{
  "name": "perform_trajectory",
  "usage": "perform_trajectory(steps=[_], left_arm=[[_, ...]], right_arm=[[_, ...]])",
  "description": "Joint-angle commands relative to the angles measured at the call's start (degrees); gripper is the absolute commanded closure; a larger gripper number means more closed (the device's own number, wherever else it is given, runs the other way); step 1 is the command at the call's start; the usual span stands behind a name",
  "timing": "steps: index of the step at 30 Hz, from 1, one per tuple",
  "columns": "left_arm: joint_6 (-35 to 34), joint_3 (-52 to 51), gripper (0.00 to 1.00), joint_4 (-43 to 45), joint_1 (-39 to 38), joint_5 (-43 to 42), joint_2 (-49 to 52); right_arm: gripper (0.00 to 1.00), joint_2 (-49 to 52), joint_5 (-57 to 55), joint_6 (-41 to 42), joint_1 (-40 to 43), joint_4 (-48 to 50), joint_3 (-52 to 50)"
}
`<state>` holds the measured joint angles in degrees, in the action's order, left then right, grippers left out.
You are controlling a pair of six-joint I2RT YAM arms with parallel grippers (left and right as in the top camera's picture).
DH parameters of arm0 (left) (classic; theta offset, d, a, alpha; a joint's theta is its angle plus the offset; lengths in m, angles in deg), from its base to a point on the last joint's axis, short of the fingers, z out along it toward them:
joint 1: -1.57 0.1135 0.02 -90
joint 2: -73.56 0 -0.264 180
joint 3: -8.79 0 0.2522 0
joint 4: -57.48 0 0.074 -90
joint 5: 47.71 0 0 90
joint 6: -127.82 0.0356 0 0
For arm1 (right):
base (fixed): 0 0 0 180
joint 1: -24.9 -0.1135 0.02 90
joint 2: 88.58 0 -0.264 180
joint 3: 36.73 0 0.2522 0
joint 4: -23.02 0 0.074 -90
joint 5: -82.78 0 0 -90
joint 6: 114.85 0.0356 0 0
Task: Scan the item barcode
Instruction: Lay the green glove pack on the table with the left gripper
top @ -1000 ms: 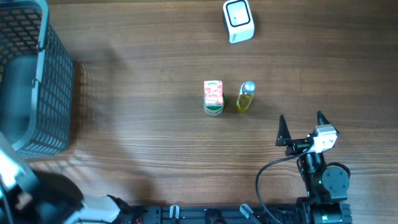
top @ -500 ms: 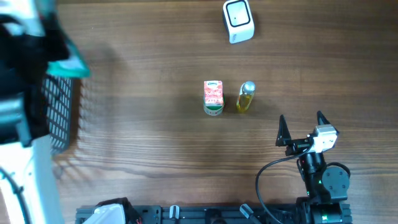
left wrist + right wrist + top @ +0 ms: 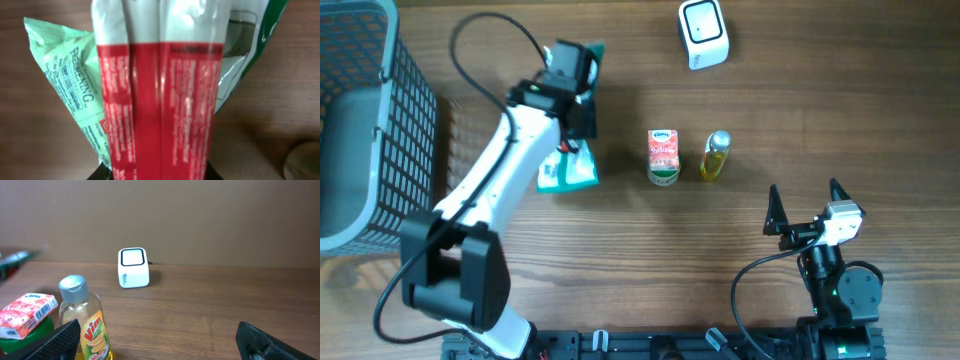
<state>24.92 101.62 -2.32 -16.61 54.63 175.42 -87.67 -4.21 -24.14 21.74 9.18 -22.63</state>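
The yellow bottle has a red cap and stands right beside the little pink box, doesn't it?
Not quite. The yellow bottle has a silver cap, not a red one, as the right wrist view shows. It does stand right beside the little pink box.

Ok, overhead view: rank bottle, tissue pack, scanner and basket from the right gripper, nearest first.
1. bottle, ahead-left of the right gripper
2. tissue pack, on the bottle's left
3. scanner, table's far edge
4. basket, far left

One grey mesh basket (image 3: 415,130), one white scanner (image 3: 703,33), one yellow bottle (image 3: 715,158) with a silver cap, one pink carton (image 3: 663,150), one green-and-white packet (image 3: 160,100) with a red middle, one wooden table (image 3: 620,260)
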Motion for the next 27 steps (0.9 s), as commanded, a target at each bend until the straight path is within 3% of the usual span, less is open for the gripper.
perform_trajectory(steps=[1, 7, 11, 14, 15, 16, 22, 27], left_arm=[[-1.75, -6.78, 0.82, 6.93, -2.99, 6.29, 0.61], [-2.8, -17.07, 0.82, 16.37, -5.35, 7.63, 0.7], [-2.78, -21.42, 0.77, 20.72, -5.46, 5.01, 0.7], [-2.75, -22.25, 0.62, 21.73, -5.46, 4.42, 0.72], [-2.27, -22.23, 0.47, 21.73, -5.44, 4.46, 0.68], [-2.01, -22.16, 0.39, 21.73, -5.44, 4.61, 0.55], [-1.03, -19.37, 0.07, 21.57, -2.89, 1.18, -5.95], [-1.03, -18.67, 0.01, 21.33, 2.54, -10.21, -15.1]], right_arm=[[0.0, -0.11, 0.31, -0.68, 0.22, 0.13, -0.04], [0.0, -0.11, 0.31, -0.68, 0.24, 0.13, -0.04], [0.0, -0.11, 0.31, -0.66, 0.24, 0.13, -0.04], [0.0, -0.11, 0.31, -0.68, 0.24, 0.13, -0.04], [0.0, -0.11, 0.31, -0.7, 0.24, 0.13, -0.04], [0.0, -0.11, 0.31, -0.66, 0.24, 0.13, -0.04], [0.0, -0.11, 0.31, -0.68, 0.24, 0.13, -0.04], [0.0, -0.11, 0.31, -0.68, 0.22, 0.13, -0.04]])
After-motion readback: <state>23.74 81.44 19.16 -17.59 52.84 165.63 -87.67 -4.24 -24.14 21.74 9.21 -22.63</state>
